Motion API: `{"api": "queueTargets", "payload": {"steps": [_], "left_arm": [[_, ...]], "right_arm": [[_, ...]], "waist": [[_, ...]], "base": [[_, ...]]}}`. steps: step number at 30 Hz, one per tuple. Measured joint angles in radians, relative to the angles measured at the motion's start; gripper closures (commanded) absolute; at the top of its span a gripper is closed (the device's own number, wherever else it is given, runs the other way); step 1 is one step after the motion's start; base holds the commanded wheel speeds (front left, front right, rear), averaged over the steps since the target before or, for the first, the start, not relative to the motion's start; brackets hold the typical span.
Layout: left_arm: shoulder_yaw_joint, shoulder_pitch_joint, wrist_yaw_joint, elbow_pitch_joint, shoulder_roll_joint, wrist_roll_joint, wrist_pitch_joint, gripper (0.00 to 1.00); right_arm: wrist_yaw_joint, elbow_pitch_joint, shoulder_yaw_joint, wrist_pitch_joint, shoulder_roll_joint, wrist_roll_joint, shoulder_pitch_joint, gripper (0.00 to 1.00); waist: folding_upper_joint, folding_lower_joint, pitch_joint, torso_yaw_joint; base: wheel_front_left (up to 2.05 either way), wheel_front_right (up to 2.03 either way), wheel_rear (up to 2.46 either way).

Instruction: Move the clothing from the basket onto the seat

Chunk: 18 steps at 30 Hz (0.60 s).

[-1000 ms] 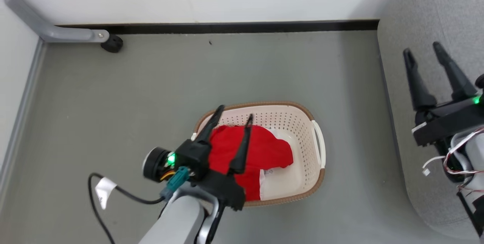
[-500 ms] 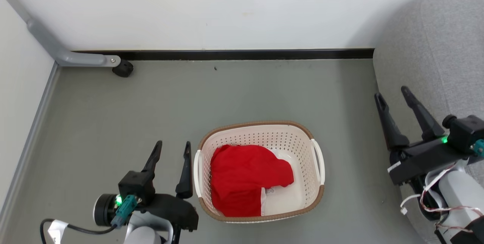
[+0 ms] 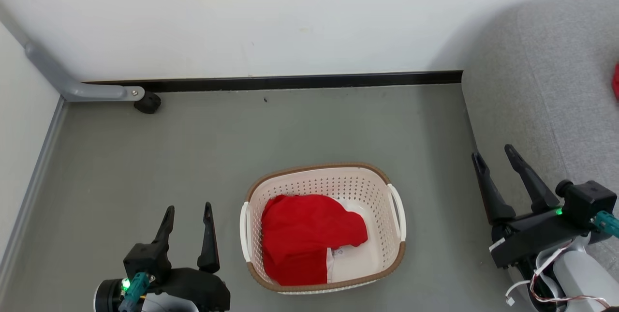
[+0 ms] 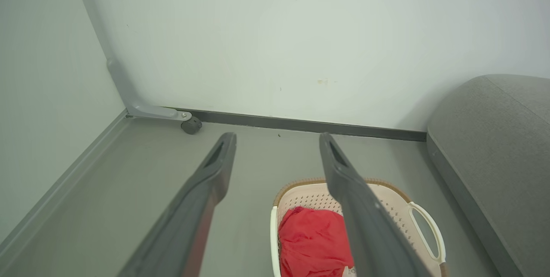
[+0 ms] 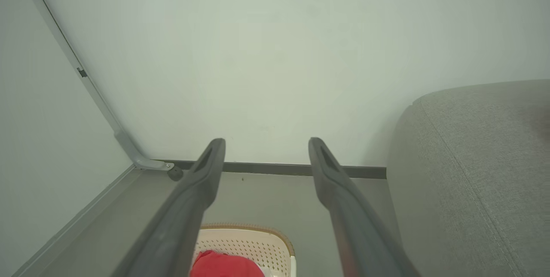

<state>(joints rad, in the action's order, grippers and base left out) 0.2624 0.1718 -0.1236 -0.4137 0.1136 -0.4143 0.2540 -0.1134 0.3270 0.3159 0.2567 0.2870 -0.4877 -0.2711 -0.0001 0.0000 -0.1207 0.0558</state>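
On the floor (image 3: 290, 128) beside the seat (image 3: 541, 84), the basket (image 3: 314, 167) stood with the clothing (image 3: 304, 237) bunched against its left wall, so the right part of its bottom lay bare. You had the left hand (image 3: 188, 206) hanging just beside the basket's left handle (image 3: 243, 232), fingers parted wide and holding nothing. Your right hand (image 3: 493, 152) hung over the seat's edge nearest the basket, well apart from the basket itself, likewise spread and empty. A sliver of red (image 3: 616, 80) showed on the seat at the head view's right border.
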Motion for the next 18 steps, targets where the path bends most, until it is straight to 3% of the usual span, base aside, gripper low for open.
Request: {"api": "queueTargets", "payload": {"steps": [18], "left_arm": [[-0.095, -0.04, 0.0, 0.034, -0.043, 0.112, 0.0, 0.0]], "right_arm": [[0.025, -0.009, -0.025, 0.0, -0.014, 0.051, 0.035, 0.0]], "waist": [[0.0002, 0.0, 0.015, -0.013]], "base": [[0.0, 0.0, 0.0]]}}
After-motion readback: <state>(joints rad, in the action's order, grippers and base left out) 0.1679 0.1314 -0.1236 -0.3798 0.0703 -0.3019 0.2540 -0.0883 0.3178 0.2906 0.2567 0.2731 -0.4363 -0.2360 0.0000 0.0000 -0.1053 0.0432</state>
